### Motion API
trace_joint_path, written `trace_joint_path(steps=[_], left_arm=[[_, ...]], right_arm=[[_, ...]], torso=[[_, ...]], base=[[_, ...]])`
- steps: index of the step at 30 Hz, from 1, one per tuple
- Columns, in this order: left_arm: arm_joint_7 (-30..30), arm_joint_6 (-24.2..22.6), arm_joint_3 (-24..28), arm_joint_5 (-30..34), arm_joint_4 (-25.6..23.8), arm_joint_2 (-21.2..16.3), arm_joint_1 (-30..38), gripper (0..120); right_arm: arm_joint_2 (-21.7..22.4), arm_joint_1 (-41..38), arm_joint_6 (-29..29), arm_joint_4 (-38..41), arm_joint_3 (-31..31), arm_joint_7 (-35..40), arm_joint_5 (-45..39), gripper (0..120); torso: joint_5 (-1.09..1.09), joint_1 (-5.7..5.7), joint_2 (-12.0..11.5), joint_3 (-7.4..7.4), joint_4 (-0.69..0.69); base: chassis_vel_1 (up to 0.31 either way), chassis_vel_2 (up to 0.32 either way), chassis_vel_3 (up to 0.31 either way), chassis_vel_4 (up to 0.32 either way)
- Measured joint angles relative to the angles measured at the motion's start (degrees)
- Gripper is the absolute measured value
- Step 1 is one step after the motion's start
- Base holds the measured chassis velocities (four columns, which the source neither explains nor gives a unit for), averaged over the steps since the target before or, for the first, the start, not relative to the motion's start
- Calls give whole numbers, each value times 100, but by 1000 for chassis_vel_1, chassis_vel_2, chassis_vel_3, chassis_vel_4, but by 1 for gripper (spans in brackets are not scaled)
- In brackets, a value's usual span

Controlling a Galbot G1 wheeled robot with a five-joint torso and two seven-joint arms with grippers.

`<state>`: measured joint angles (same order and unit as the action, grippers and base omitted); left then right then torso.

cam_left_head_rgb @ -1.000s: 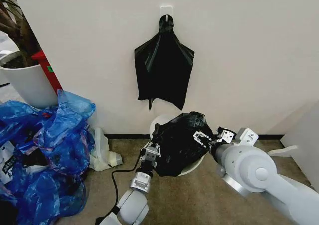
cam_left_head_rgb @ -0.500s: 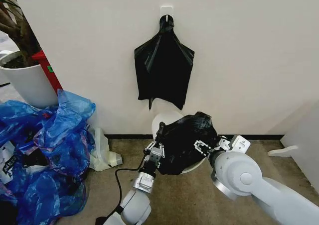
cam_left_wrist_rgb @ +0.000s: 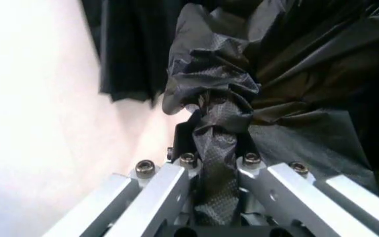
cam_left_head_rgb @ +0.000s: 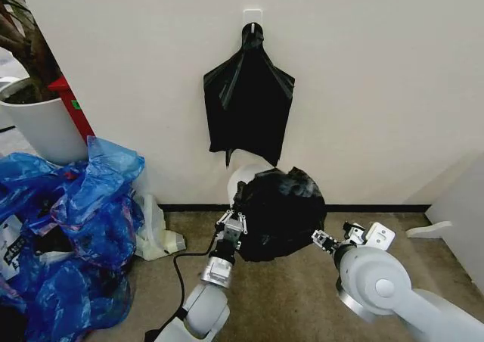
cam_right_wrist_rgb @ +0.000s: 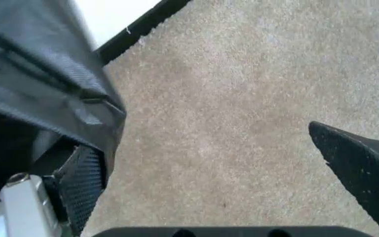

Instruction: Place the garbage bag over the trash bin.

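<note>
Room: plain white wall (cam_left_head_rgb: 378, 77) with a black skirting strip, above a beige carpet floor (cam_left_head_rgb: 287, 304).
Blue bags: heap of translucent blue plastic bags (cam_left_head_rgb: 72, 221) on the floor at the robot's left, near the wall.
Plant pot: large white round pot (cam_left_head_rgb: 38, 126) holding a tree, in the left corner behind the blue heap.
Hanging bag: flat black plastic bag (cam_left_head_rgb: 248, 104) pinched to a point at its top, hung on the wall directly above the bin.
Garbage bag: thin glossy black wrinkled film bag (cam_left_head_rgb: 281, 213), draped over the bin and covering most of it, at the foot of the wall.
Trash bin: small round white plastic bucket (cam_left_head_rgb: 246, 177); its far rim shows above the film on the robot's left side.
Left gripper (cam_left_head_rgb: 231, 227): at the bag's left edge; in the left wrist view the jaws are clamped on a bunched rope of black film (cam_left_wrist_rgb: 219, 143).
Right gripper (cam_left_head_rgb: 327, 240): at the bag's lower right edge; in the right wrist view the jaws stand apart, one pad against a fold of the film (cam_right_wrist_rgb: 45, 84), the other over bare carpet.
</note>
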<state>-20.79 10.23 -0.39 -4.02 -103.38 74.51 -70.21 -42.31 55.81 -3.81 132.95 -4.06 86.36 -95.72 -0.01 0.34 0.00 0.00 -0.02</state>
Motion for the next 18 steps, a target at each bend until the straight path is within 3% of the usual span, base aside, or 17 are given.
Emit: trace_joint_path(steps=[11, 16, 18], left_arm=[[-72, -604, -370, 1380, -554, -318, -63, 2], [-153, -1004, -481, 2279, -824, -506, -37, 2], [-251, -1338, -530, 3042, -1020, -591, -29, 2]], right_arm=[[-70, 118, -396, -248, 4, -289, 155, 100], [-81, 234, -827, -261, 10, -728, 278, 100], [-81, 334, -1109, -406, 18, -1150, 496, 100]], torso=[[1, 0, 0, 0, 1], [0, 0, 0, 0, 1], [0, 0, 0, 0, 0]], base=[[0, 0, 0, 0], [0, 0, 0, 0], [0, 0, 0, 0]])
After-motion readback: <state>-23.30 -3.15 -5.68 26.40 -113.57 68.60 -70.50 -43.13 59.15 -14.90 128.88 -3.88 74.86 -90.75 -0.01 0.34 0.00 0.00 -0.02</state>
